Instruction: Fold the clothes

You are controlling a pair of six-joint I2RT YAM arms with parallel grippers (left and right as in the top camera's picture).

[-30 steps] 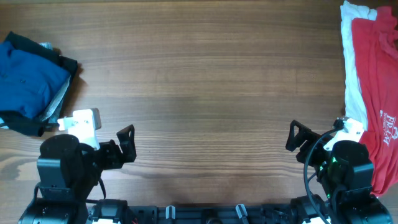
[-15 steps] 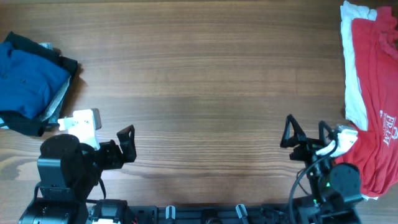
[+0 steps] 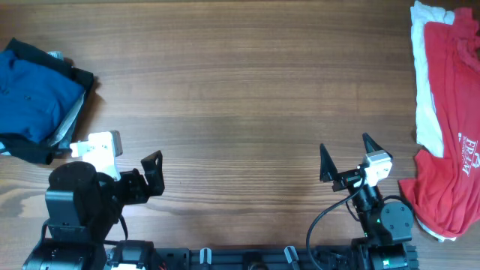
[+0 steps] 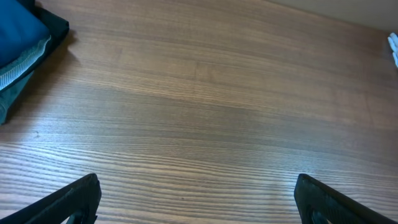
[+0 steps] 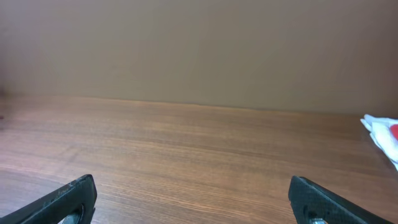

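Clothes [image 3: 426, 90] wait: right claw [image 3: 346, 154], spread empty, has swung from the 3 o'clock red tee [image 3: 454, 112] toward the counter [image 3: 240, 90] middle

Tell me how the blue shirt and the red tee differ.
The blue shirt is bundled compactly; the red tee lies spread out and rumpled. The blue shirt is plain; the red tee bears white lettering. The blue shirt tops a dark piece; the red tee overlaps a white piece. Both lie on other garments.
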